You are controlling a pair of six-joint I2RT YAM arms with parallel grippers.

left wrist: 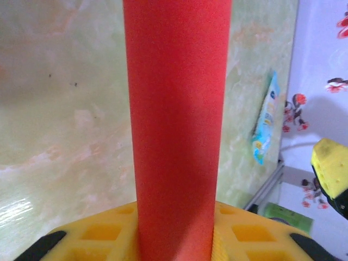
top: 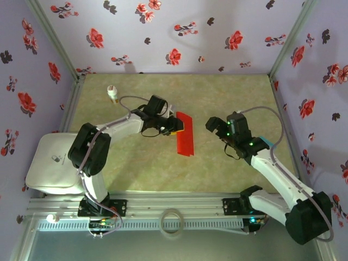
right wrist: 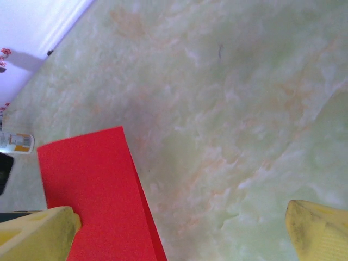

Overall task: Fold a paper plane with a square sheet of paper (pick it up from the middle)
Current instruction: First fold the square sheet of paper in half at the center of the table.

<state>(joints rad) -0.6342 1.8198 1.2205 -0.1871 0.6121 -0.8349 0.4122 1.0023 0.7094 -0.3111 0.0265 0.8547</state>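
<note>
Red square sheet of paper [top: 185, 135], folded narrow, long axis near-to-far, is between the fingers of the left gripper [top: 174, 128]; the right gripper [top: 212, 125] gapes just right of it.

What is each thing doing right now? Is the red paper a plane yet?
square sheet of paper: folded into a narrow strip, not a plane yet
left gripper: opening around the paper
right gripper: open, holding nothing, beside the paper
white bottle: untouched, far left of the table
teal-and-white card: lying on the table by the right wall
</note>
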